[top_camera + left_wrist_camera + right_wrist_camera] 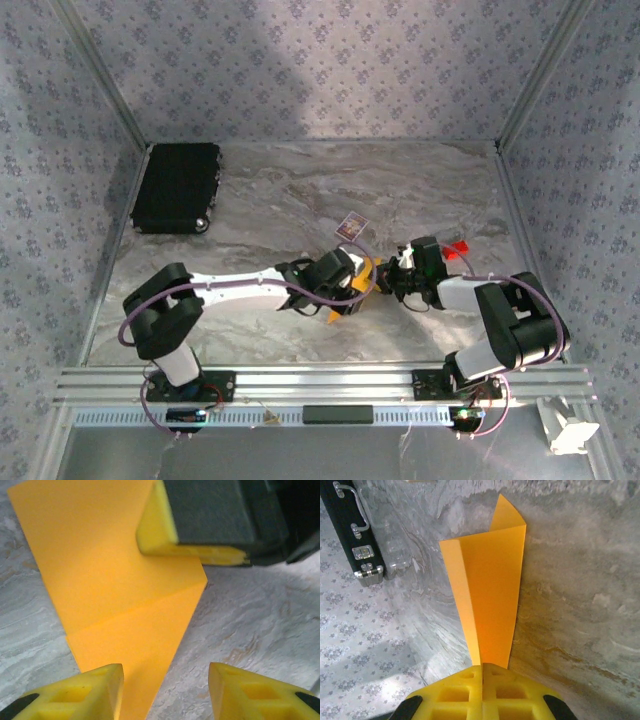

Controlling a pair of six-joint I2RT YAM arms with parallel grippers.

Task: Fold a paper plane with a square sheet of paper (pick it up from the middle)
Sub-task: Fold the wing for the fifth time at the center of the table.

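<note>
The square sheet of paper (115, 575) is orange-yellow and partly folded, with a crease across it. It rests on the marble table at the centre (364, 278). My right gripper (482, 669) is shut on one narrow end of it, and the paper (490, 590) fans upward from those jaws. Its yellow fingers (165, 535) pinch the sheet's far edge in the left wrist view. My left gripper (165, 690) is open just above the paper's near point, one finger over the paper and the other over bare table. From above, the left gripper (350, 292) and the right gripper (392, 275) face each other.
A small purple-and-white card (350, 227) lies just behind the grippers. A tiny red block (458, 248) sits to the right. A black case (178, 187) stands at the back left, also in the right wrist view (350, 525). Patterned walls enclose the table.
</note>
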